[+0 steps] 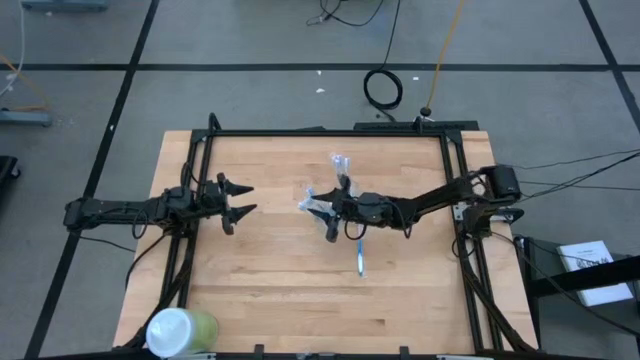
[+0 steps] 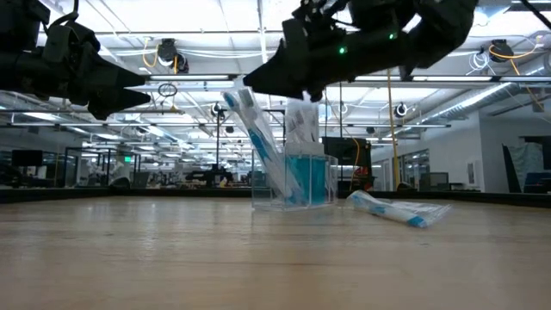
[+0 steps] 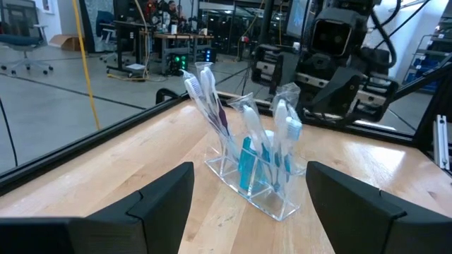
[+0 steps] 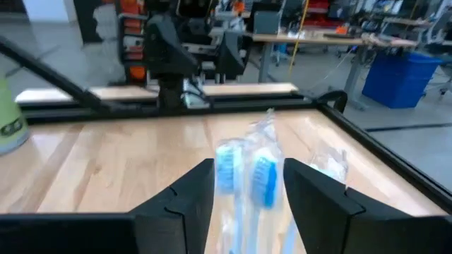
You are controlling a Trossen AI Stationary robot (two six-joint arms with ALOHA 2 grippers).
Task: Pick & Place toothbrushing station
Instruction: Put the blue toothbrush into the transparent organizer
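A clear plastic holder (image 3: 254,185) stands on the table's middle (image 1: 318,203). It holds several wrapped blue-and-white toothbrushes (image 3: 206,99) that lean out of it, and teal-and-white tubes (image 3: 246,164). One more wrapped toothbrush (image 1: 360,256) lies flat on the table nearer the front edge (image 2: 398,210). My right gripper (image 4: 248,192) is above the holder, partly open, with its fingers on either side of the tops of two upright wrapped brushes (image 4: 264,176). My left gripper (image 1: 238,200) hangs open and empty to the left of the holder. My right gripper comes level from the table's right side, and its fingers (image 4: 189,199) flank the brush heads (image 4: 227,168) of the wrapped toothbrushes standing in the holder. I cannot tell whether the fingers touch the wrappers.
A larger green cup with a white lid (image 1: 180,331) lies at the table's front left corner. A black frame (image 1: 330,132) runs along the table's far edge and sides. Bare wood lies between the holder and my left gripper.
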